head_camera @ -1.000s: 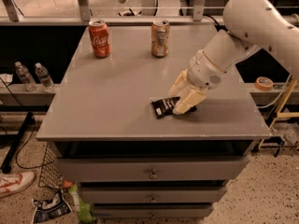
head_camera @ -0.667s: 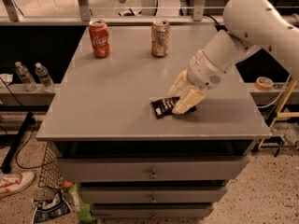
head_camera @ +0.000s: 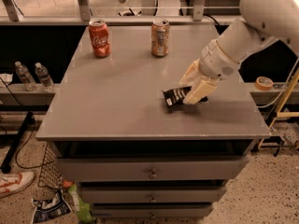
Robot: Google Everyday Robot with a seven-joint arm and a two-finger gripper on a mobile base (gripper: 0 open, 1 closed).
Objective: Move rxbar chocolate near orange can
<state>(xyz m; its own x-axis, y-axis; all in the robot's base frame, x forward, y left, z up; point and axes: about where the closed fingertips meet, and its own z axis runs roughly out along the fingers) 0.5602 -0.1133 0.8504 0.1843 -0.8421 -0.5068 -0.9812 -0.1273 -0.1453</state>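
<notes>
Tabletop (head_camera: 117,101): one rxbar chocolate (head_camera: 175,96), one orange can (head_camera: 160,38), one red can (head_camera: 99,38) | gripper (head_camera: 195,88) hides the bar's right end; cannot tell its hold.

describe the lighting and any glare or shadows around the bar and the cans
Camera view: warm, dim light, with a pale sheen on the table near the orange can and red can, no hard glare; camera view: the gripper, at the right end of the chocolate bar, throws a soft shadow there.
</notes>
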